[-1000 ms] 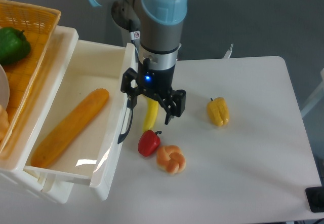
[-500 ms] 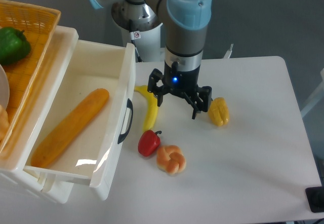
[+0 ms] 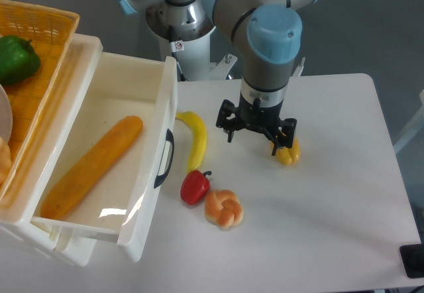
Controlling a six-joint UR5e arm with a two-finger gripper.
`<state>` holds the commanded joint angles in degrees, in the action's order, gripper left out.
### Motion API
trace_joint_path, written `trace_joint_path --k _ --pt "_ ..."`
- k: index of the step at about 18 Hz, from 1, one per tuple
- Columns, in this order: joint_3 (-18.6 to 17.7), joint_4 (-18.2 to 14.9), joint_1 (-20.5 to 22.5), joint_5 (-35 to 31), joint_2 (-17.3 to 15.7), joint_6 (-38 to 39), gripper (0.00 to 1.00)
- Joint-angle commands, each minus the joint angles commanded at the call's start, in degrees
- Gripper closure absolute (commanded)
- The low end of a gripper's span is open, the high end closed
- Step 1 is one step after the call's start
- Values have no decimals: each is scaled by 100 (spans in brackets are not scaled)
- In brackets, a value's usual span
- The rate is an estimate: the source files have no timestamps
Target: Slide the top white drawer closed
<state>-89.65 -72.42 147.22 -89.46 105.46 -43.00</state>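
Note:
The top white drawer (image 3: pixel 154 134) stands pulled far out of the cabinet at the left, its black arched handle (image 3: pixel 165 158) facing the table. A long orange vegetable (image 3: pixel 93 166) lies inside it. My gripper (image 3: pixel 254 134) hangs over the table's middle, well to the right of the drawer front. It is open, with nothing between its black fingers (image 3: pixel 229 122). Its right finger stands just in front of a yellow pepper (image 3: pixel 288 150).
A banana (image 3: pixel 195 138), a red pepper (image 3: pixel 195 186) and a bread roll (image 3: pixel 223 207) lie on the white table (image 3: pixel 331 200) just right of the drawer front. A woven yellow basket (image 3: pixel 41 48) with a green pepper (image 3: pixel 16 59) sits on the cabinet.
My gripper has moved right, from beside the drawer handle to the table's middle near the yellow pepper. The drawer stands where it was, still open.

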Motion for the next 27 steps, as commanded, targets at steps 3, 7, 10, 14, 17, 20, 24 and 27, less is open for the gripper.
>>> trace_joint_path --k 3,7,10,14,17,20,24,27 --pt "62 9 -44 -361 202 555 0" --pt "62 35 -149 -336 255 565 0" --pt "62 316 -334 -353 431 609 0" --pt "140 413 -448 -336 580 556 0" --pt "185 413 -562 -318 703 565 0" --pt "193 396 -571 146 774 591 0" --pt "202 369 -563 525 853 609 0" --pt "176 334 -571 692 915 626 0"
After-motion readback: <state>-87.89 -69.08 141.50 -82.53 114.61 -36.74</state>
